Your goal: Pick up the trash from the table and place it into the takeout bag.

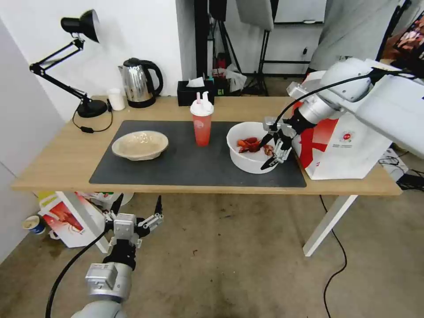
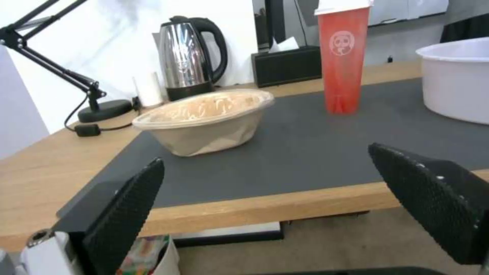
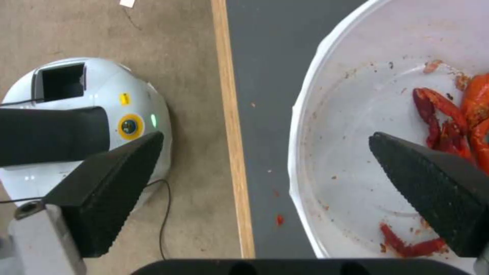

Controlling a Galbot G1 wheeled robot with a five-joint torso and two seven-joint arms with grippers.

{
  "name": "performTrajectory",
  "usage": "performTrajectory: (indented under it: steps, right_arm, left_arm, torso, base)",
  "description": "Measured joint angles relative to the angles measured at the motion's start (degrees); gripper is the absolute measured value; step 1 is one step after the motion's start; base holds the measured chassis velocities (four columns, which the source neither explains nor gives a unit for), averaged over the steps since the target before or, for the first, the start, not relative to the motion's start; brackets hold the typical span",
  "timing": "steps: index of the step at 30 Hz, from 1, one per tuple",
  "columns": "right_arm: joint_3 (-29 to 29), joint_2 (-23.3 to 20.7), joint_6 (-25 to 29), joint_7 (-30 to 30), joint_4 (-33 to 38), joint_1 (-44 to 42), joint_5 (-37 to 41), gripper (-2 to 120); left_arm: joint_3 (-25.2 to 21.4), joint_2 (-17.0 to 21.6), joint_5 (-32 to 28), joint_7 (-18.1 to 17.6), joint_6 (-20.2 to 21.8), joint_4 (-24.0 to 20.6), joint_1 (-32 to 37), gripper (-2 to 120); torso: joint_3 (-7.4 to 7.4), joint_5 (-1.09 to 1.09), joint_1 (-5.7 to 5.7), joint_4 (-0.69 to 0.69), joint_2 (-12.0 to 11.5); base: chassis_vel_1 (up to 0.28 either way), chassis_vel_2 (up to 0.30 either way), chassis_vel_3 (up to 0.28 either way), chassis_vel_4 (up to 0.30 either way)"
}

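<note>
On the table [image 1: 57, 163] a dark grey mat [image 1: 185, 165] carries the trash. A tan pulp bowl [image 1: 140, 145] [image 2: 206, 118] lies at the left, and a red white-lidded cup [image 1: 202, 121] [image 2: 342, 57] stands in the middle. At the right is a deep white bowl [image 1: 247, 165] [image 3: 357, 114] with red crayfish shells [image 3: 448, 122]. My right gripper [image 1: 266, 154] [image 3: 265, 152] is open and straddles that bowl's near-right rim, one finger inside and one outside. The takeout bag [image 1: 349, 150] stands just right of it. My left gripper [image 1: 138, 204] [image 2: 265, 164] hangs open below the table's front edge.
Along the back of the table stand a black desk lamp [image 1: 84, 106], a small white cup [image 1: 116, 99], a steel kettle [image 1: 139, 83] and a black tissue box [image 1: 195, 92]. A crayfish-printed white box [image 1: 66, 221] sits on the floor under the left end. Cables run across the floor at the right.
</note>
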Motion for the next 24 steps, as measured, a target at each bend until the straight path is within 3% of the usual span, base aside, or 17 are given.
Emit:
performTrajectory:
  steps: [24]
  right_arm:
    - [2.04, 4.06, 0.30, -2.66, -4.74, -3.68, -4.90, 100]
  left_arm:
    - [0.00, 0.00, 0.00, 0.00, 0.00, 0.00, 0.00, 100]
  torso:
    - [0.00, -0.01, 0.00, -0.01, 0.00]
  base:
    - [0.000, 0.000, 0.000, 0.000]
